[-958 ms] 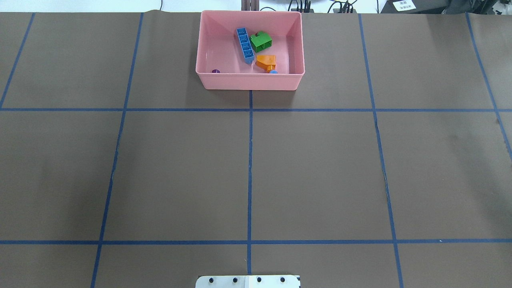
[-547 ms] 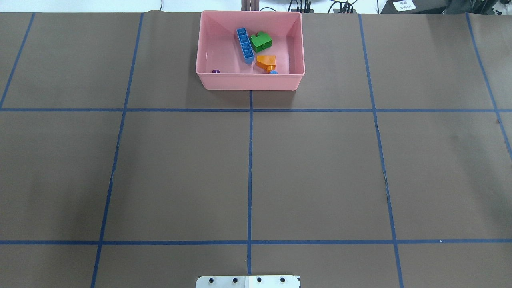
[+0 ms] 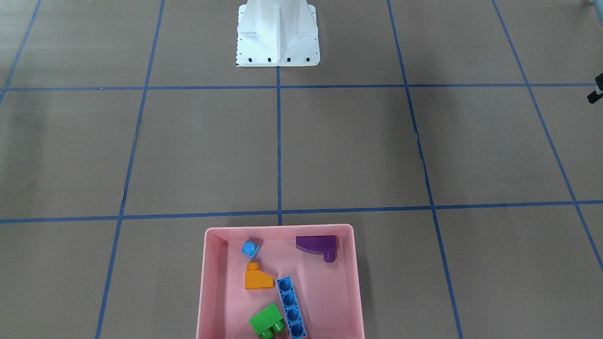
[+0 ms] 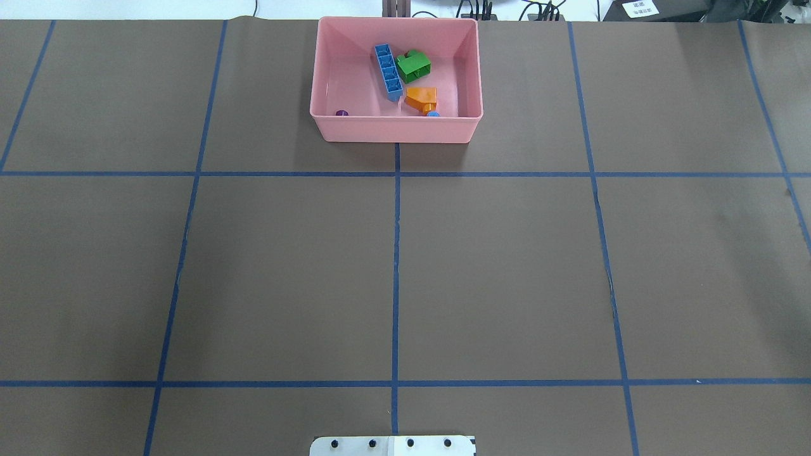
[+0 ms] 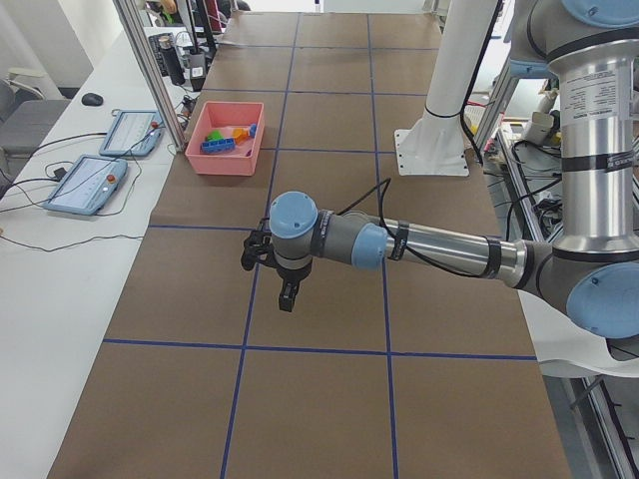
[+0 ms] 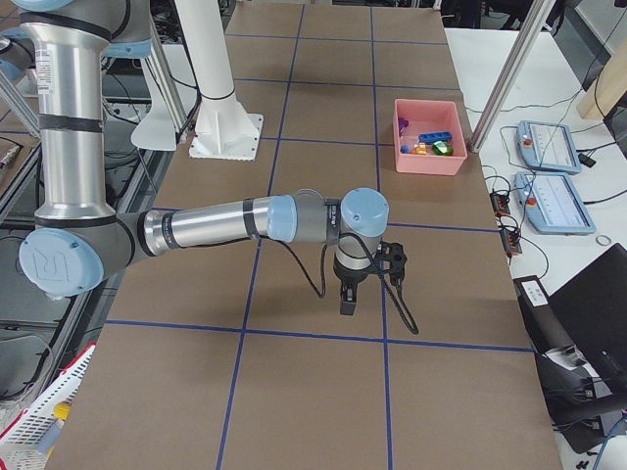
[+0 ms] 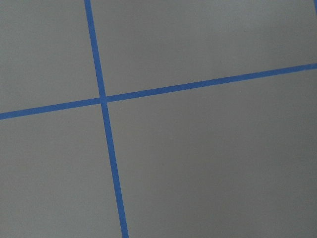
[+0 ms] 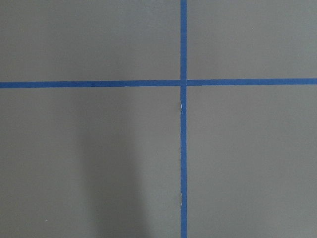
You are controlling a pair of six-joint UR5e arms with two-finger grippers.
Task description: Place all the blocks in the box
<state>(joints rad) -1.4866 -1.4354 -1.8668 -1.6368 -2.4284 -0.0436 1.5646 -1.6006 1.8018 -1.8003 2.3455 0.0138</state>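
The pink box (image 3: 279,228) stands at the table's far edge from the robot and also shows in the overhead view (image 4: 396,130). Inside it lie the tiny blue brick (image 3: 250,248), the purple curved brick (image 3: 316,244), the orange sloped brick (image 3: 257,280), the long blue brick (image 3: 291,307) and the green brick (image 3: 265,321). My left gripper (image 5: 287,299) hangs over bare table, far from the box, and shows only in the exterior left view and partly at the front view's right edge. My right gripper (image 6: 348,299) shows only in the exterior right view. The left one is open; I cannot tell whether the right one is open or shut.
The white robot base (image 3: 278,35) stands at the robot's side of the table. Blue tape lines (image 4: 396,253) grid the brown table cover. Tablets and cables lie on a side bench (image 5: 100,180) beyond the box. Both wrist views show only table and tape.
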